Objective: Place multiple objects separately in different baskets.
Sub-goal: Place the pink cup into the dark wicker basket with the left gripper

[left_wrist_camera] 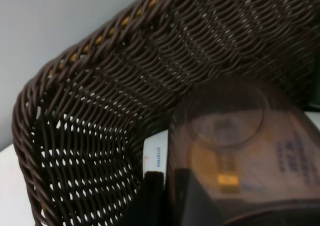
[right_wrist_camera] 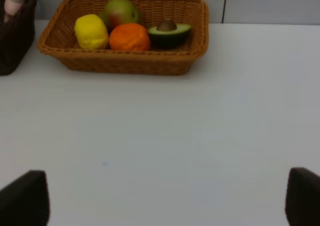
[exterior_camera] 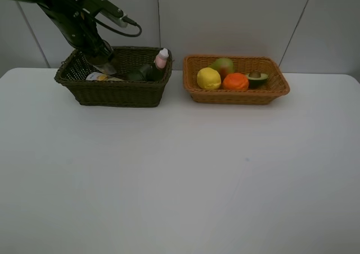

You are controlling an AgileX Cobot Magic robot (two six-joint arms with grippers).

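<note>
Translucent pinkish cup (left_wrist_camera: pixel 235 151): inside the dark basket (exterior_camera: pixel 121 91), at its left end, seen close in the left wrist view; round base visible through the wall, smooth plastic. Its axis cannot be told. Left tool (exterior_camera: pixel 106 67) reaches down into that end of the basket; jaws are drawn in, and the cup sits right at the fingers, apparently gripped.

White bottle (exterior_camera: pixel 101 77): lies flat on the basket floor, long axis left-right, printed label showing.
Dark green pump bottle (exterior_camera: pixel 143 73): leans toward the right wall, head to the right.
Pink bottle (exterior_camera: pixel 162 58): near upright in the far right corner, white cap up, above the rim.

Dark basket: rectangular, deep, brown-green wicker, tight weave, long side left-right, far left on the white tabletop (exterior_camera: pixel 180 169).

Light basket (exterior_camera: pixel 236 94): orange-tan wicker, shallower, just right of the dark one, a gap between. Holds the lemon (exterior_camera: pixel 208 78) at left, orange (exterior_camera: pixel 235 81) beside it, mango (exterior_camera: pixel 223 66) behind both, avocado half (exterior_camera: pixel 257 78) at right, cut face up, pit showing.

Right tool (right_wrist_camera: pixel 160 201): over bare tabletop nearer than the light basket, fingers spread wide, holding nothing.
</note>
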